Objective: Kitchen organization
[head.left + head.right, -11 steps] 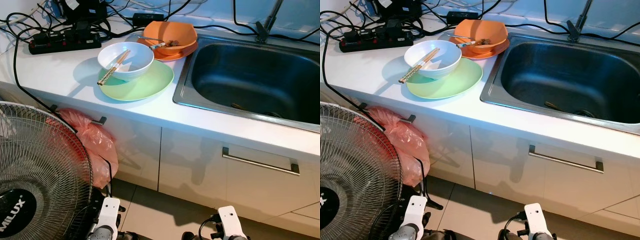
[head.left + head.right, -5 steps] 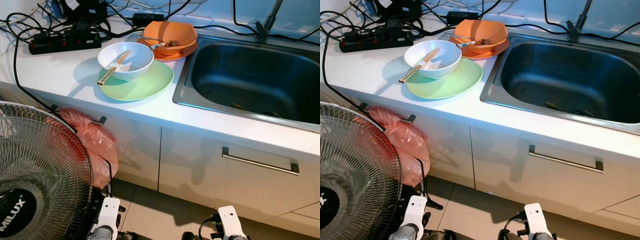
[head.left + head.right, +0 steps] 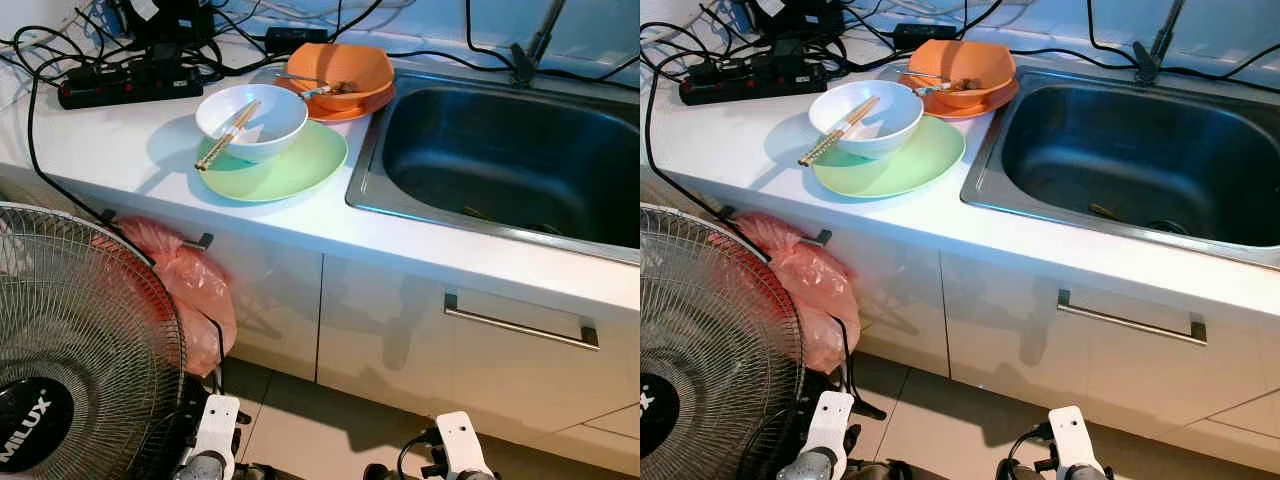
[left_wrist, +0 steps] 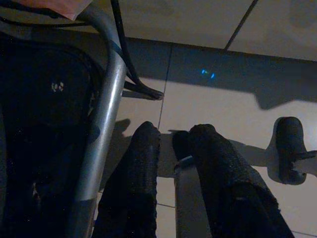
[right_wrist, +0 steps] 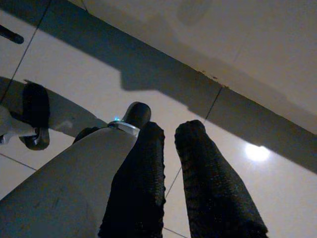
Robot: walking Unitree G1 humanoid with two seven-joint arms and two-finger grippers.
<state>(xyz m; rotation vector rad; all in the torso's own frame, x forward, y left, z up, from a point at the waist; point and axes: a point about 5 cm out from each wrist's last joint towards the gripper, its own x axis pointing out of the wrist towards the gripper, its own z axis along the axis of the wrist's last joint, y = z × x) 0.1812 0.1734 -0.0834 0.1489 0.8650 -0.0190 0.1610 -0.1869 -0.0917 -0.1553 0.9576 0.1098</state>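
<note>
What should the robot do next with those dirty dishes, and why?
Probably raise the left pincer toward the white bowl. Both arms hang low by the floor, the right pincer included, holding nothing. The bowl sits on the green plate with chopsticks across it, right beside the sink, so it looks like the nearest dish to move.

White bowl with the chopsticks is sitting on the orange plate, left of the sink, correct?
Not quite. The white bowl with the chopsticks sits on the green plate, left of the sink, as the left eye view shows. The orange plate carries an orange bowl.
</note>
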